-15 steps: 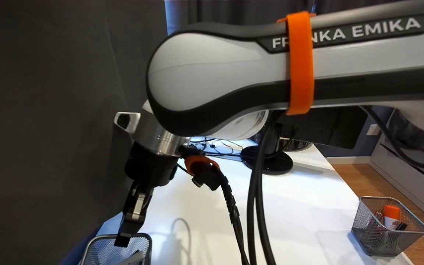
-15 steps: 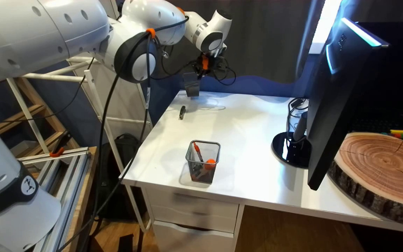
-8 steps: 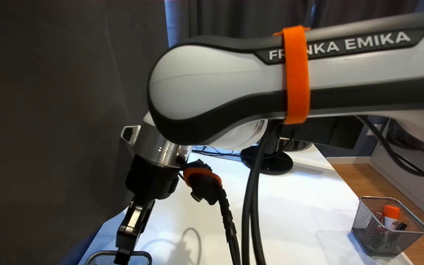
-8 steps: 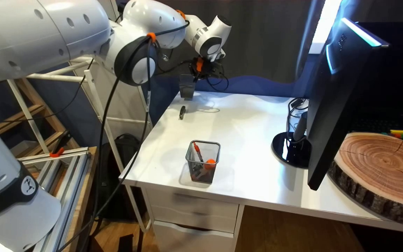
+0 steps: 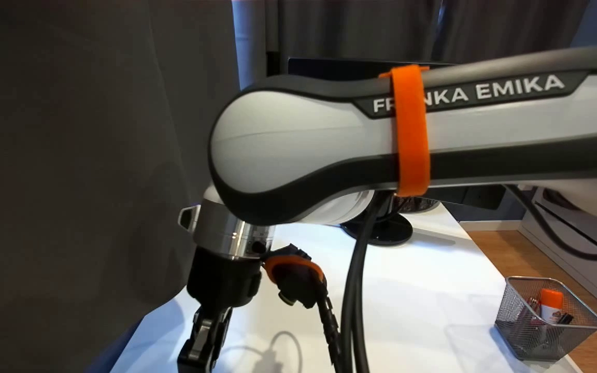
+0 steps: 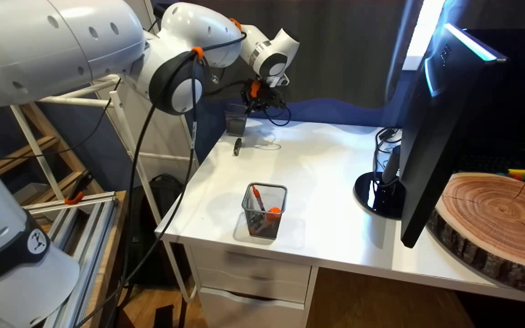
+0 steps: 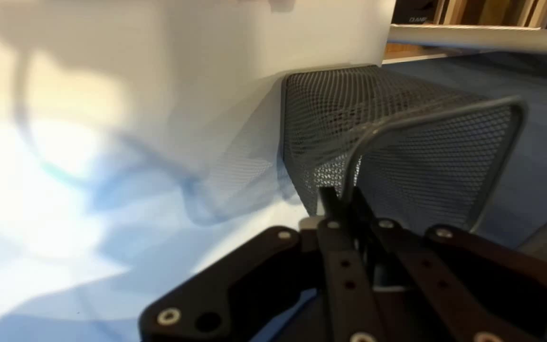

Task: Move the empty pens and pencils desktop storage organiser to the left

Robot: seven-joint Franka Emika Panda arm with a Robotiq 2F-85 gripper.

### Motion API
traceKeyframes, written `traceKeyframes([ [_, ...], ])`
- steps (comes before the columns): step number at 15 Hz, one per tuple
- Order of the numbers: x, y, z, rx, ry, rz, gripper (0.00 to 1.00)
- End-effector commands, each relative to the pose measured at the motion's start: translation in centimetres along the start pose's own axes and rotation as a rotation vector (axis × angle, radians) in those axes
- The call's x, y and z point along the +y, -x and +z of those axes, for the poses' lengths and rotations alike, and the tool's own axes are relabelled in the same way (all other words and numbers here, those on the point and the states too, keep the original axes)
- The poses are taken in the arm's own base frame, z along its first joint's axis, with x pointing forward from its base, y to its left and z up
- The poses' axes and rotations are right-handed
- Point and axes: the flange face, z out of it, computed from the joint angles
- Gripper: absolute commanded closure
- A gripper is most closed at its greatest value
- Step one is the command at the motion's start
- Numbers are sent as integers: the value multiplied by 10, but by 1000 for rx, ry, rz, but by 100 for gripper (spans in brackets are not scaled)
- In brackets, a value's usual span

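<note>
The dark mesh organiser (image 6: 236,124) is at the far left corner of the desk in an exterior view. It also fills the middle right of the wrist view (image 7: 330,114), tilted, with its open top toward the camera. No pens show inside it. My gripper (image 7: 342,195) is shut on its rim, one finger on each side of the wire edge. The gripper also shows in an exterior view (image 6: 248,110). In an exterior view the fingers (image 5: 201,342) reach the bottom edge and the organiser is out of frame. I cannot tell whether its base touches the desk.
A second mesh organiser (image 6: 265,212) with pens and an orange-capped glue stick stands near the desk's front edge. A small dark object (image 6: 237,146) lies on the desk (image 6: 317,155) near the held organiser. A monitor (image 6: 445,136) stands at right. A curtain hangs behind the arm.
The gripper has moved down with the organiser in it, and to the left in an exterior view. The organiser has dropped out of frame in an exterior view. The second organiser has not moved.
</note>
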Motion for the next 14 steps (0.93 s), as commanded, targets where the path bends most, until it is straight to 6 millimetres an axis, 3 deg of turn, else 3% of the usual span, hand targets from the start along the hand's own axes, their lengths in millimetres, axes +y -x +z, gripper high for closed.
traceKeyframes([
  [1, -5, -1, -3, -20, 2, 46, 66],
  [6, -8, -4, -11, -24, 31, 78, 32],
  [10, -17, -14, -34, 15, 68, 70, 6],
  [11, -17, -18, -43, 27, 105, 98, 1],
  [14, -11, -24, -71, 79, 219, 224, 0],
])
